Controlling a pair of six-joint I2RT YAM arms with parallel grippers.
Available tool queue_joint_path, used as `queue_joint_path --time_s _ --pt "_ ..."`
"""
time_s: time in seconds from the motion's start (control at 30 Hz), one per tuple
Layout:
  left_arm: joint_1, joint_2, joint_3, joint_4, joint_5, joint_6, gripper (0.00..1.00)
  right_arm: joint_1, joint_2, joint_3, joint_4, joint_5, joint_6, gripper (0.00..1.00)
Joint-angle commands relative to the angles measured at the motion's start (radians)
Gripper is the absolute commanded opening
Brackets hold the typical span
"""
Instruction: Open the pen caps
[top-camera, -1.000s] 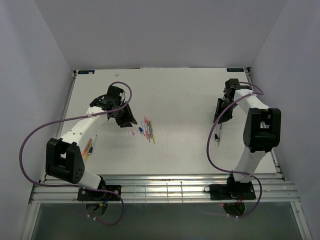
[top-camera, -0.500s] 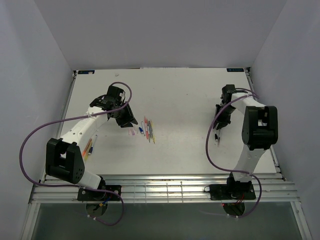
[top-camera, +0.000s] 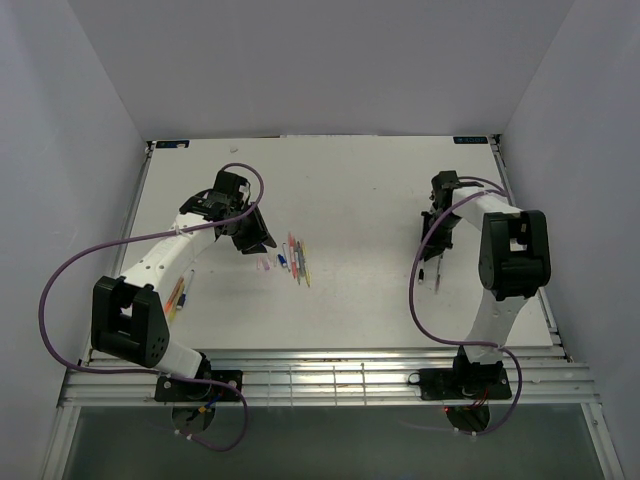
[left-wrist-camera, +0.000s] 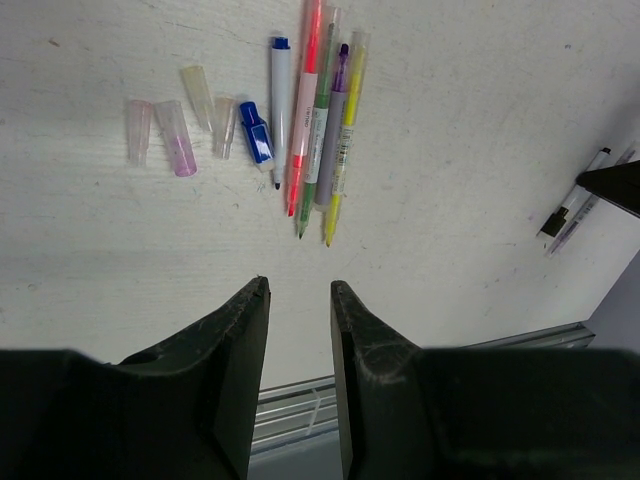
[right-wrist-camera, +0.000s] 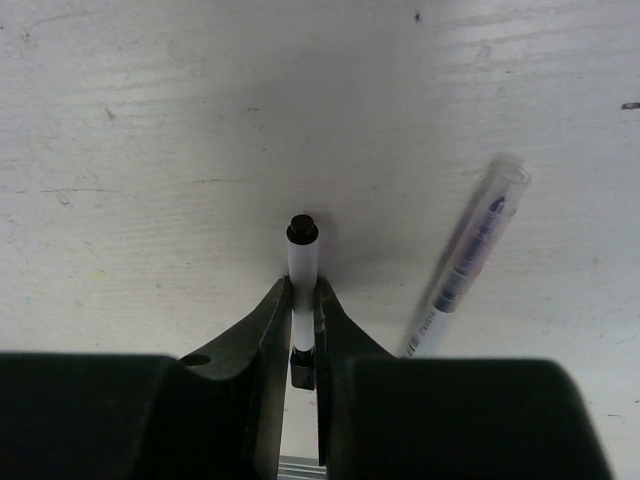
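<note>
Right gripper (right-wrist-camera: 302, 292) clamps a slim white plastic pen (right-wrist-camera: 302, 262), black end (right-wrist-camera: 302, 229) free, presumably for uncapping. Left gripper (left-wrist-camera: 298, 296) hangs apart, empty.

White scuffed tabletop (top-camera: 360, 190), pale lavender walls (top-camera: 320, 60) on 3 sides, metal rails (top-camera: 330, 375) at near edge

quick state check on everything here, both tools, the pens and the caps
left tool, open, empty
right tool, shut on white pen
white pen, gripped between the fingers
clear pen, lying loose, untouched
row of pens, lying uncapped, tips bare
loose caps, off, lying beside the row
</note>
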Motion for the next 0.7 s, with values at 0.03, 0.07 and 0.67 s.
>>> queue_joint_path --time_s 0.03,0.07,0.67 --pt "0.000 -0.033 0.017 0.014 0.017 -0.004 0.41 0.049 0.023 0.013 0.014 -0.018 0.025 0.09" --pt "0.000 -0.031 0.023 0.014 0.025 -0.004 0.41 0.058 0.022 0.048 0.004 -0.054 0.031 0.08" --pt "-0.050 0.039 0.073 0.206 0.298 -0.030 0.42 0.326 0.080 0.357 0.207 -0.630 0.361 0.08"
